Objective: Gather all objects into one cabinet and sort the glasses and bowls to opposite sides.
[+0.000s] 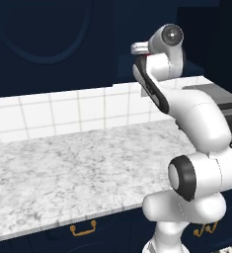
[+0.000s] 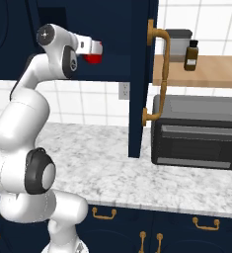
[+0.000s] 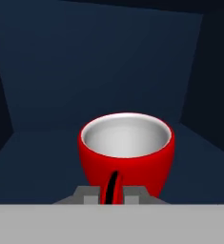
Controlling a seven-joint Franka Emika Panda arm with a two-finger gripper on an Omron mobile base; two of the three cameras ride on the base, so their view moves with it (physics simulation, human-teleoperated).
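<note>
My gripper [image 3: 112, 194] is shut on a red cup [image 3: 127, 151] with a pale inside, gripping its handle. The cup sits just ahead of the hand, inside the dark navy cabinet [image 3: 46, 95], over its plain shelf floor; I cannot tell whether it touches the floor. From the right base view, my gripper [image 2: 96, 49] reaches high into the cabinet's opening [image 2: 117, 44] with the red cup [image 2: 93, 58] at the fingertips. The cabinet's door [image 2: 139, 79] stands open, showing its long brass handle [image 2: 159, 74]. A sliver of the red cup [image 1: 146, 56] shows by the hand in the left base view. The other cup and both bowls are out of view.
Under the arm runs a marble counter [image 1: 63, 168], with brass-handled drawers [image 1: 83, 228] below it. A dark toaster oven [image 2: 196, 131] stands on the counter right of the open door. Above it a wooden shelf [image 2: 211, 69] holds a dark bottle [image 2: 190, 55].
</note>
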